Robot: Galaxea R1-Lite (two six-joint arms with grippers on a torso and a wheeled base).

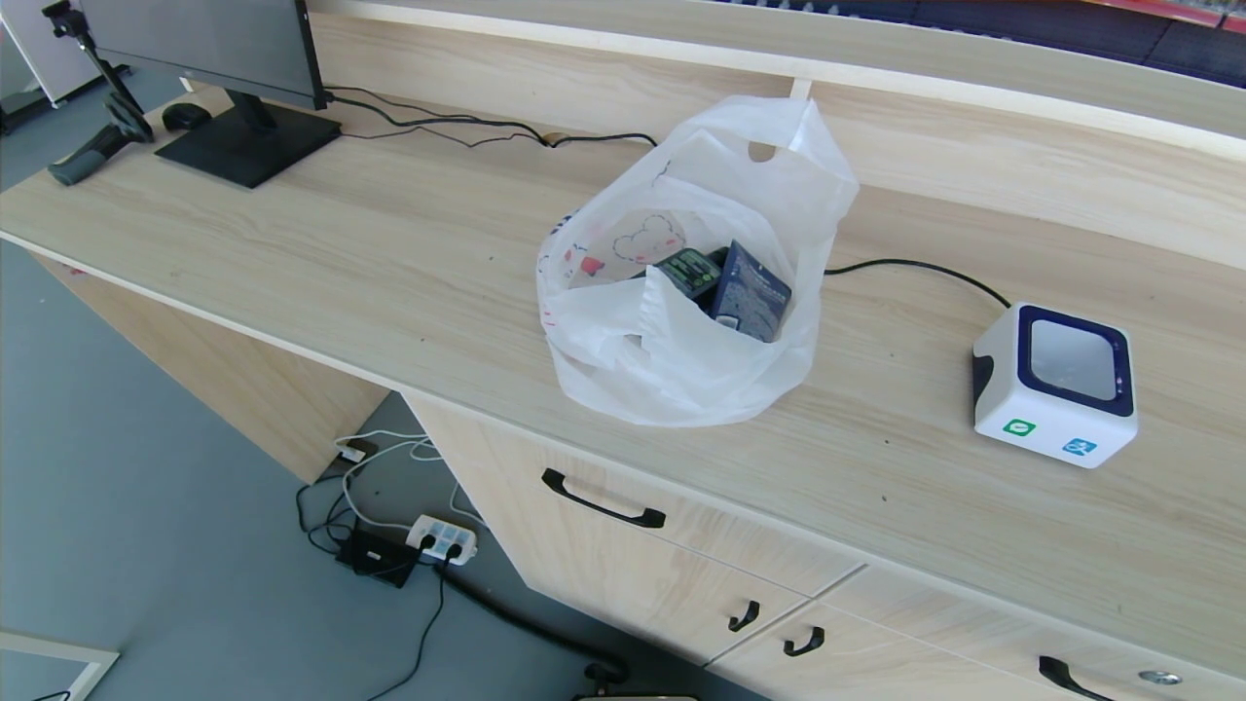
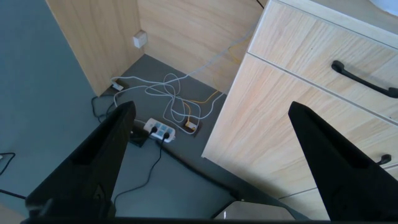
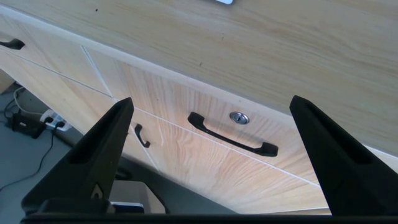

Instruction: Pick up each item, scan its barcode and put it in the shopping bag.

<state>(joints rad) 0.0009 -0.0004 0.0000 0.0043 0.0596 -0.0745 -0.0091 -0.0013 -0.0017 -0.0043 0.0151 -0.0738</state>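
Shopping bag (image 1: pixel 672 380): stands on the desk (image 1: pixel 389 263), above and beyond both grippers, mouth slumped open.
Items: a dark blue box (image 1: pixel 750 292) and a dark packet (image 1: pixel 689 271) lie inside the bag.
Left gripper (image 2: pixel 211 107): released, empty, below the desk edge, facing the drawer fronts and the floor cables (image 2: pixel 171 93).
Right gripper (image 3: pixel 211 101): released, empty, just before a drawer handle (image 3: pixel 233 134).
Scanner (image 1: pixel 1056 385): above the right gripper.
Hazard, collision: raising either arm straight up would likely strike the desk edge or a handle.
Hazard, spill: the limp bag may collapse if nudged.
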